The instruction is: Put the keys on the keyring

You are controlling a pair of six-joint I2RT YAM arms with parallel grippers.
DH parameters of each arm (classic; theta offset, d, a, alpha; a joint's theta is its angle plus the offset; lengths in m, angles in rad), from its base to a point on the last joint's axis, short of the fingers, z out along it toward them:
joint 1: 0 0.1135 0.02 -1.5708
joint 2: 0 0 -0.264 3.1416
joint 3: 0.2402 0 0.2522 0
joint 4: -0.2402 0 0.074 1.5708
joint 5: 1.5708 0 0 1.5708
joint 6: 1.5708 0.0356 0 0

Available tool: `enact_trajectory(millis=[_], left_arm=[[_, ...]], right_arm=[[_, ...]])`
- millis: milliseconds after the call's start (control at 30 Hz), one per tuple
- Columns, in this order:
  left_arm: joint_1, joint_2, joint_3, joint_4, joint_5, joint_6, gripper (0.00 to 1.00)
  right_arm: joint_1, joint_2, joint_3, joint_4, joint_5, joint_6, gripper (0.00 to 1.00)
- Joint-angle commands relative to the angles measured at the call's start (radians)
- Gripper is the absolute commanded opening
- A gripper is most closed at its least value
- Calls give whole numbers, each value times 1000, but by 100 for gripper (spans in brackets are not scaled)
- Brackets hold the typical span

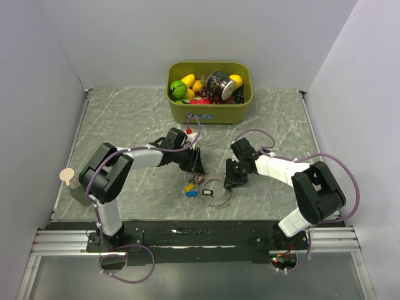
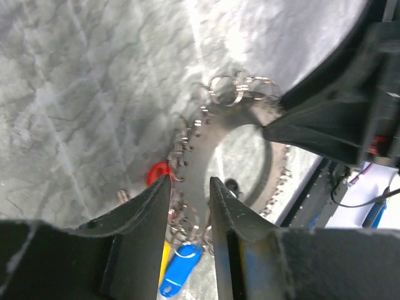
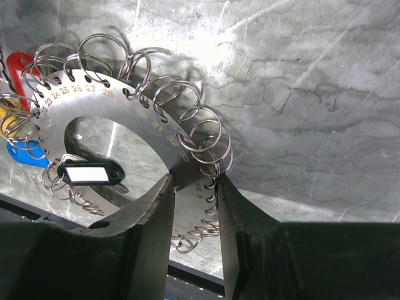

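Note:
The keyring [image 1: 214,201] is a flat grey metal ring with small wire loops all round its rim, lying between the two arms. My right gripper [image 3: 192,178] is shut on the keyring [image 3: 100,100], its band held edge to edge at the far right. My left gripper [image 2: 190,180] straddles the opposite side of the keyring [image 2: 206,134], one finger at each edge of the band. A blue key [image 2: 178,269], a yellow key [image 2: 164,256] and a red key [image 2: 156,172] hang at the rim by the left fingers. A black key [image 3: 90,175] lies inside the ring.
An olive bin [image 1: 187,112] with toy fruit and a can stands at the back centre. A small red-and-white thing [image 1: 189,131] is part of my left gripper's mount. A grey bottle with a beige cap [image 1: 67,177] sits at the table's left edge. White walls close in three sides.

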Motion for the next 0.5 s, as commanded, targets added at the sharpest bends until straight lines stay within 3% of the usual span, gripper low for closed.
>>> enact_trajectory(millis=[0, 333, 467], left_arm=[[5, 47, 53, 4, -7, -4, 37], [5, 98, 68, 15, 13, 3, 32], [4, 110, 81, 7, 27, 14, 22]], right_arm=[[-13, 8, -46, 8, 126, -20, 35], [-17, 1, -63, 16, 117, -25, 35], [-20, 1, -65, 20, 115, -26, 35]])
